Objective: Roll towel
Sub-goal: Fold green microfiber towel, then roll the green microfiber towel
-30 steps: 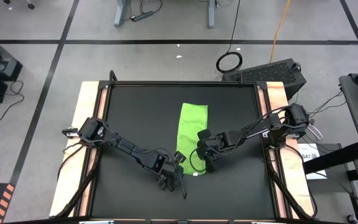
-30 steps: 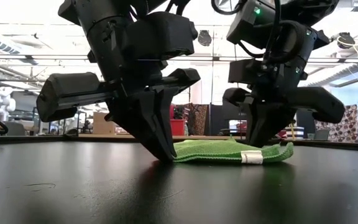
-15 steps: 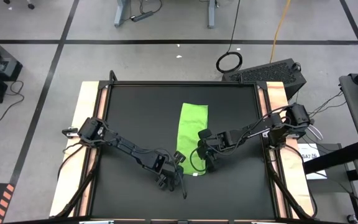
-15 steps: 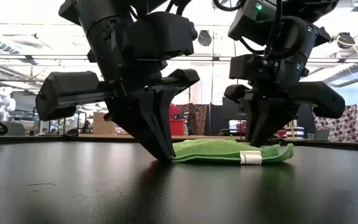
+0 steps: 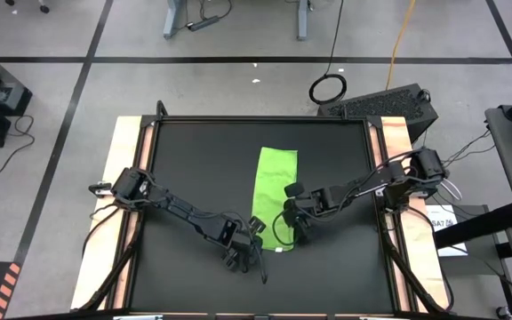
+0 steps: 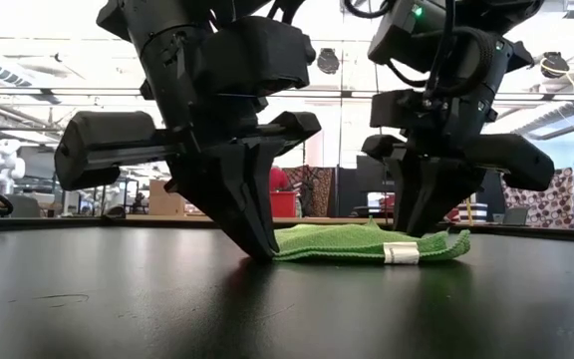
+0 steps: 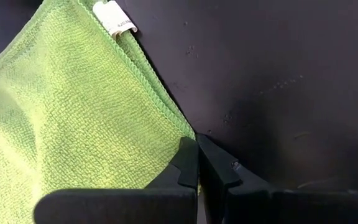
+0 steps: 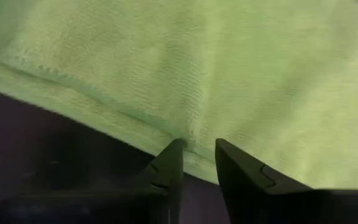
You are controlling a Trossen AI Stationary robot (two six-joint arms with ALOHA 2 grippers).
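Observation:
The lime-green towel point(image 5: 276, 182) lies flat on the black table as a narrow strip running from far to near. A white label point(image 6: 402, 252) sits on its near edge. My left gripper point(image 5: 256, 229) stands at the towel's near left corner, its fingers closed on it point(image 7: 196, 165). My right gripper point(image 5: 292, 222) stands at the towel's right side near the near end, its fingers close together on the edge point(image 8: 196, 155). In the low view the left gripper's tips point(image 6: 257, 249) reach the table at the towel's left end. The right gripper point(image 6: 417, 229) stands over its right part. My left gripper pinches the towel's near left corner point(image 7: 188, 132) between its two fingertips, coming from above and pointing down at a slant. The towel lies flat on the table. My right gripper reaches the towel's edge point(image 8: 191, 138) from above, its fingertips a little apart. The cloth puckers a little between them. The towel rests on the table.
The black table top point(image 5: 194, 169) has free room to the left and right of the towel and beyond its far end. Wooden side rails point(image 5: 127, 151) border the table. The low view shows the room behind it.

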